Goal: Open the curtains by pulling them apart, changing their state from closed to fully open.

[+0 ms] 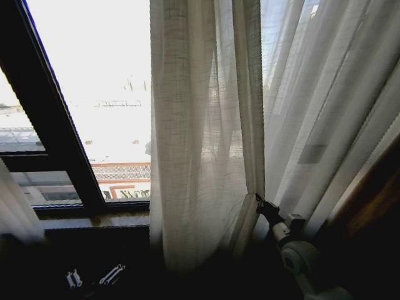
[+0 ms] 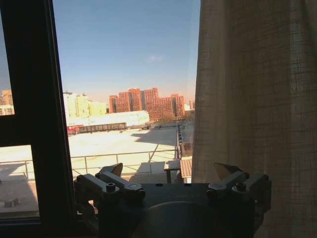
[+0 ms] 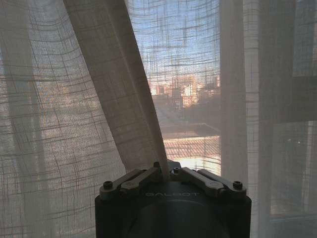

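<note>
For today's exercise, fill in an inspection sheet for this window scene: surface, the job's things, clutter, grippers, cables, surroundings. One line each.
Surface: dark sill below the glass.
Job's things: curtains, sheer, partly drawn; bare glass at left, panel edge bunched at the pinch.
Clutter: small pale fittings low in the dark, unclear.
Grippers: right gripper shut on a curtain fold; left gripper open, beside the curtain edge, holding nothing.
Cables: nothing seen.
Surroundings: dark window frame; city buildings outside.

dark window frame [image 1: 59,134], bright daylight, city buildings [image 2: 143,104] outside
</note>
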### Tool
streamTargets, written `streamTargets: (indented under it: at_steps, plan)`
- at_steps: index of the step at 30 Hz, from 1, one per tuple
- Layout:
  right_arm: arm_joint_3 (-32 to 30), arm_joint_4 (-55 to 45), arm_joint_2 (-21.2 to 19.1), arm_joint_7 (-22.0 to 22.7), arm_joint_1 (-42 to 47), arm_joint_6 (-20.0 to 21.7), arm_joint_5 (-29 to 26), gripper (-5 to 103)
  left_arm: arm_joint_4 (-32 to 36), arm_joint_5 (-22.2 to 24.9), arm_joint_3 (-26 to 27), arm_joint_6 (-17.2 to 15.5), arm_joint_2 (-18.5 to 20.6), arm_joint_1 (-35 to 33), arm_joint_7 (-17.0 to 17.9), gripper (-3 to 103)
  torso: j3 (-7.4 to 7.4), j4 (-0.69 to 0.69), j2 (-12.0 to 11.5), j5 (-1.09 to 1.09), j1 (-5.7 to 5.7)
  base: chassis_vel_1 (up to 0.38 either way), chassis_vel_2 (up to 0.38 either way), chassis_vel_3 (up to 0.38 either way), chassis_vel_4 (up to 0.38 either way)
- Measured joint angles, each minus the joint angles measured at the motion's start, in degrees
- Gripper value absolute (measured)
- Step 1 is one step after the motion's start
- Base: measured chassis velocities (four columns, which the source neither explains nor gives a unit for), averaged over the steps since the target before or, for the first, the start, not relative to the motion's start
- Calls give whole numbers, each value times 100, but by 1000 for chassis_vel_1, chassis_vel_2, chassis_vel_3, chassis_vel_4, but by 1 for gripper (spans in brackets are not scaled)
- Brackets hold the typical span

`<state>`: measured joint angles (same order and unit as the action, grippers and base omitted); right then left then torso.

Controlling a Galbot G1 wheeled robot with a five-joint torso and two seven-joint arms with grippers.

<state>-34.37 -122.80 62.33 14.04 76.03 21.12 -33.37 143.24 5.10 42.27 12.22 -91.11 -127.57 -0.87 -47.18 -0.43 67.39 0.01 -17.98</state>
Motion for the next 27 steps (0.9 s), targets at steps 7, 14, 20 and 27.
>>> streamTargets:
  at_steps: [7,14,20,27]
  plan:
    - [-7,-39,-38,4,16,-3,-1,0,0,10,10,0,-2,39,-7,100,-1,0,-1,3,0,-346,-365,333,356]
    - [-14,-25,-47,3,15,-6,-4,0,0,15,18,-121,-3,197,-7,100,-1,-1,-1,1,-1,-352,-343,358,353]
    - [-16,12,-46,0,-10,-7,-7,0,0,15,22,-258,-3,320,-12,100,0,-1,-1,-1,-1,-359,-367,354,353]
    - [-14,46,-60,-3,-32,-8,-8,0,0,14,18,-282,-2,368,-22,100,-1,0,-1,0,-1,-341,-370,331,365]
